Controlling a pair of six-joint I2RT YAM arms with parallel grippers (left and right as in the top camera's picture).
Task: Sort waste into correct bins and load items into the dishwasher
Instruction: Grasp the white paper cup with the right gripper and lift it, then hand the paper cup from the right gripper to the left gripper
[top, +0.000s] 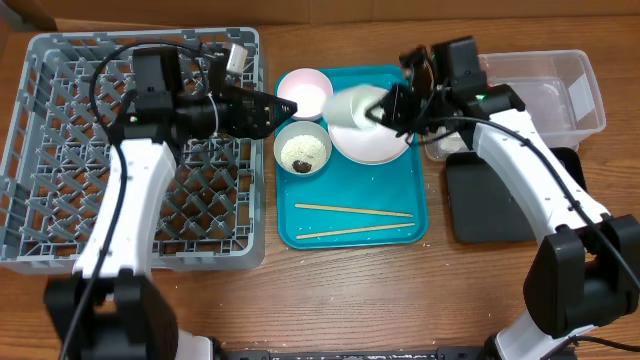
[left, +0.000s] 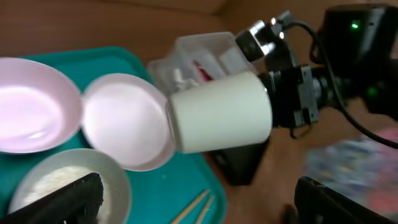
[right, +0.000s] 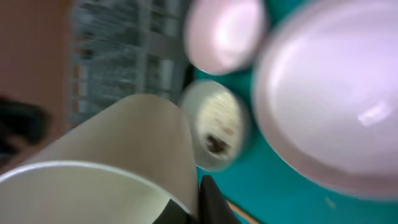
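My right gripper (top: 400, 100) is shut on the small white cup (top: 352, 106) and holds it on its side above the round plate (top: 372, 145) on the teal tray. The cup fills the lower left of the right wrist view (right: 93, 168), with a finger (right: 208, 202) on its rim. In the left wrist view the cup (left: 221, 121) hangs over the plate (left: 127, 121). My left gripper (top: 268, 112) is open and empty at the tray's left edge, next to the pinkish-white bowl (top: 303, 92) and the grey-green bowl (top: 302, 150) with rice and a brown scrap.
The grey dish rack (top: 60, 150) stands at the left. The clear tub (top: 570, 90) is at the right, with a red wrapper (left: 202, 67) inside. The black tray (top: 485, 205) lies in front of it. Two chopsticks (top: 355, 220) lie on the teal tray (top: 300, 230).
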